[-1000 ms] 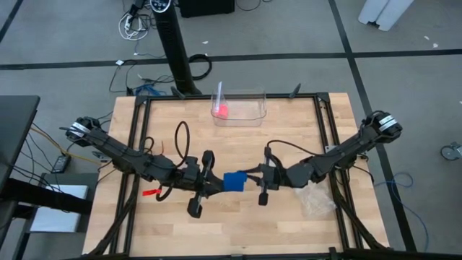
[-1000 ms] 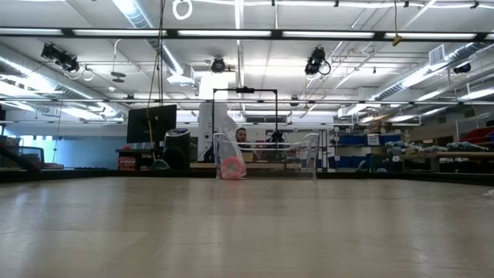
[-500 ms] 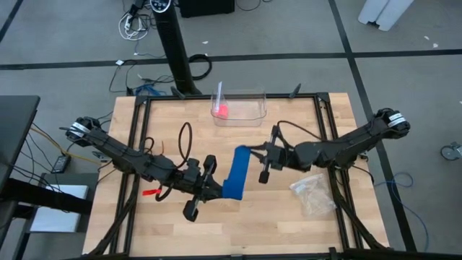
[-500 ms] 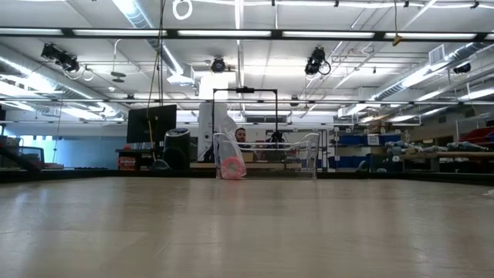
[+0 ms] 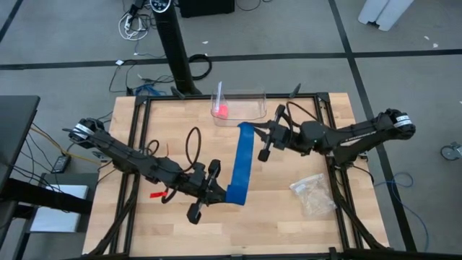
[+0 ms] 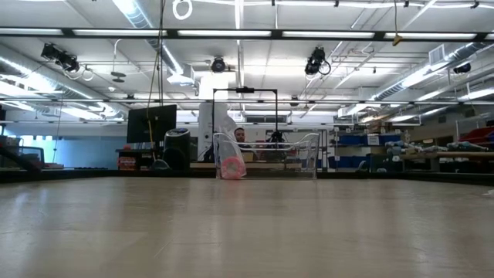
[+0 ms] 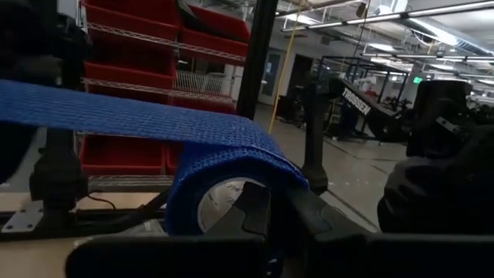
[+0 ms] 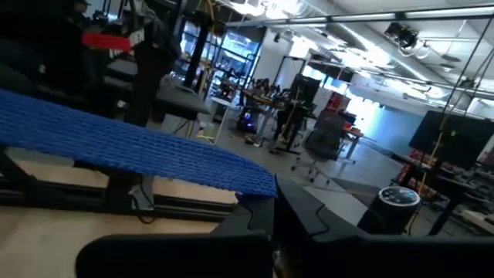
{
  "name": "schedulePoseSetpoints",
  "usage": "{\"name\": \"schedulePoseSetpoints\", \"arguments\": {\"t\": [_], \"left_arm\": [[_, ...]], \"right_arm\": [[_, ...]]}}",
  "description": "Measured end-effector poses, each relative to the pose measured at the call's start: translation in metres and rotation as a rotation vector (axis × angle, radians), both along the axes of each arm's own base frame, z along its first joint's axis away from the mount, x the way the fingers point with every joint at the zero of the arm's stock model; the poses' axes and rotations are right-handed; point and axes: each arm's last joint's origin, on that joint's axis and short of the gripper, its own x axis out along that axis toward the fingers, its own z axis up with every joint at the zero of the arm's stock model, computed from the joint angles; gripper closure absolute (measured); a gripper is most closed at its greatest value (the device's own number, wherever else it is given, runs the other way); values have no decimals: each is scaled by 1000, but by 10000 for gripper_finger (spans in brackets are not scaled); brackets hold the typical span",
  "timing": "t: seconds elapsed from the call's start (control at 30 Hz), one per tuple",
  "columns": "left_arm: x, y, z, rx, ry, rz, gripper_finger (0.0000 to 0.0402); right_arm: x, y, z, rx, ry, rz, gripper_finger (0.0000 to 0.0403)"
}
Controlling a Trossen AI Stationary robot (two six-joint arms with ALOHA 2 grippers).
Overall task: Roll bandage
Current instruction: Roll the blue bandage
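Observation:
The bandage is a bright blue strip stretched between my two grippers, running from the far middle of the table toward the near middle. Its rolled end is at my left gripper, which is shut on it. Its free end is at my right gripper, which is shut on it just in front of the clear container. The low view shows neither the grippers nor the bandage. My left gripper holds the bandage's rolled end between its two fingers, coming level from the table's left. The strip leaves over the top of the roll and runs toward the other gripper. My right gripper pinches the strip's free end between its two fingers, coming level from the table's right and lying across the strip. The strip runs straight from there to the roll.
A clear container with a small pink object stands at the far middle. A clear plastic bag lies at the near right. A small red object lies by the left arm.
My right gripper has gone toward the table's far edge with the free end. The bandage, which was a small blue roll between the two grippers, has been drawn out into a long strip. My left gripper has kept the roll and shifted a little toward the near edge.

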Motion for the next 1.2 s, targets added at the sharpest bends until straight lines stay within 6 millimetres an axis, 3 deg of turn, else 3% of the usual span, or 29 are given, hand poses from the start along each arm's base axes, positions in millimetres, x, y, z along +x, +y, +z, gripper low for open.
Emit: {"name": "schedulePoseSetpoints", "arguments": {"t": [0.23,0.4,0.63,0.77,1.0,1.2], "left_arm": [[0,0,4,50,-75,13,384],[-1,1,16,112,-144,54,384],[2,3,35,289,-145,191,384],[3,5,36,363,-114,282,384],[4,8,28,446,-33,393,384],[-1,13,19,477,0,464,384]], "right_arm": [[3,-14,-14,95,103,25,403],[9,-7,-34,234,208,121,403],[24,29,-71,388,364,270,403],[25,56,-81,444,385,334,403],[13,100,-80,466,346,416,403],[2,123,-72,476,279,406,403]]}}
